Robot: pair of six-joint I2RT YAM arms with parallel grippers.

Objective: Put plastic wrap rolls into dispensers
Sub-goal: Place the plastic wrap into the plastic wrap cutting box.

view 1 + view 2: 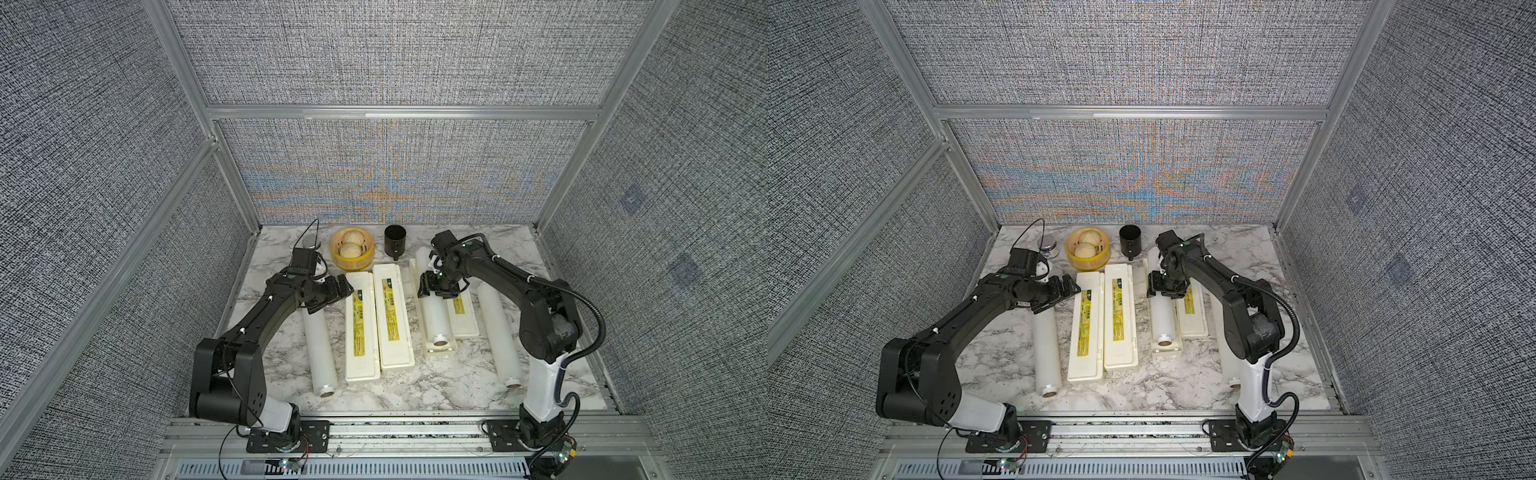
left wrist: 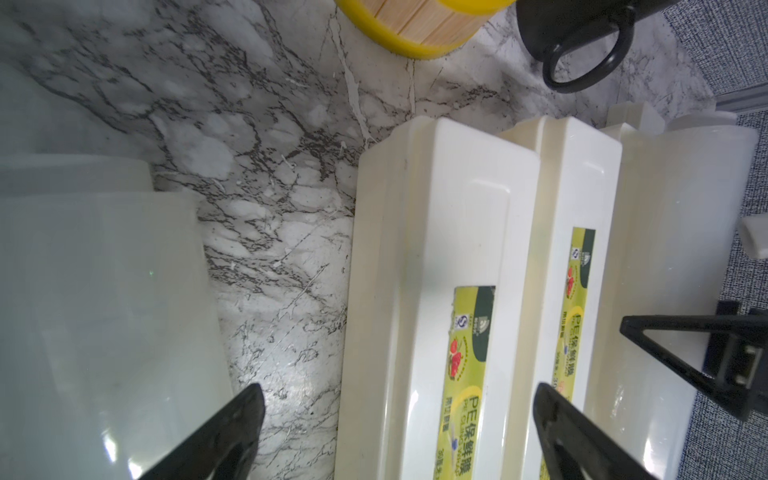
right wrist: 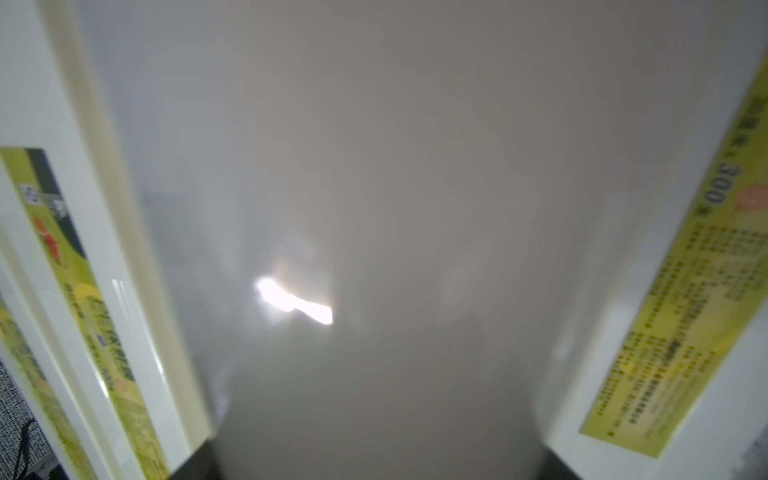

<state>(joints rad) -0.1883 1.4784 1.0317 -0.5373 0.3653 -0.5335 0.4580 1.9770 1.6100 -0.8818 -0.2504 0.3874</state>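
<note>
Found middle roll (image 1: pixel 434 322), translucent white, brown core end nearward, held just above the open dispenser (image 1: pixel 440 354) right of centre, lid (image 1: pixel 463 322) flat on its right. Noted right gripper (image 1: pixel 437 289) pointing down over that roll's far half, fingers clasped around it. Noted left gripper (image 1: pixel 332 294) spread wide, empty, above far ends of left roll (image 1: pixel 318 353) and the neighbouring closed dispenser. Logged right roll (image 1: pixel 498 336) on marble tabletop (image 1: pixel 415 386) beside the lid, two closed dispensers (image 1: pixel 362 332), (image 1: pixel 392 316) at centre, bamboo steamer (image 1: pixel 353 264) and black cup (image 1: pixel 395 243) far.

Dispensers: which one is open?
The rightmost dispenser, under the right gripper: its lid is swung flat aside and a roll is held over its tray. The left dispenser and middle dispenser lie shut, side by side.
</note>
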